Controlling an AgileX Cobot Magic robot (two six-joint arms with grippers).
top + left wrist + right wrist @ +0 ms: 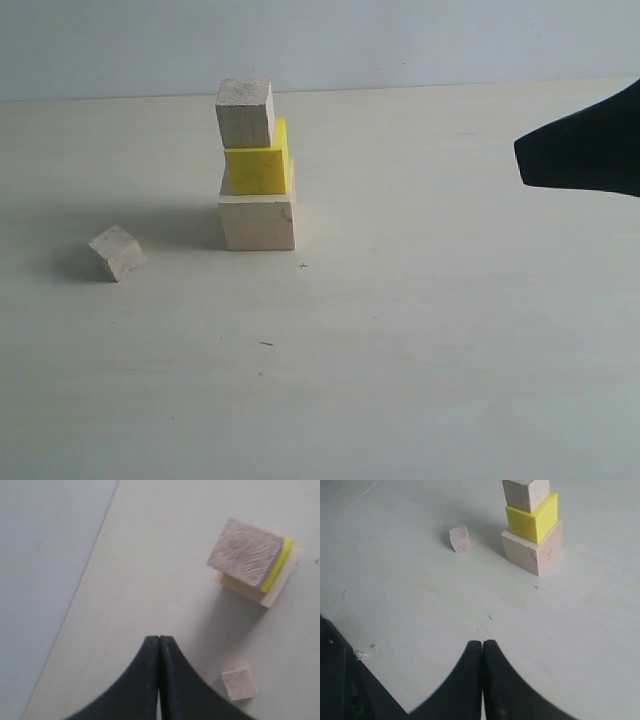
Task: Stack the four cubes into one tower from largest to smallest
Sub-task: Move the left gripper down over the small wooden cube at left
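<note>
Stack status: three of four cubes up. The large pale bare-wood cube (257, 222) sits on the pale desk (430, 360). The bright yellow cube (257, 168) rests on top of it. The medium pale wood cube (244, 112) rests on the yellow one, shifted toward the left edge in the exterior view and turned a little off square. From above, in my left wrist view, only a thin yellow strip shows along one side of the medium cube.

The small pale wood cube (117, 252) is not on the stack. It lies on the desk to the left of the stack in the exterior view, apart from it and turned at an angle to it.

My left fingers (145, 680) are clenched, tips pressed together with nothing between them. They hang above the desk, with the small cube beside them and untouched.

My right fingers (467, 680) are clenched too and empty, well back from the stack. That arm shows as a dark shape (590, 140) at the right edge of the exterior view.
</note>
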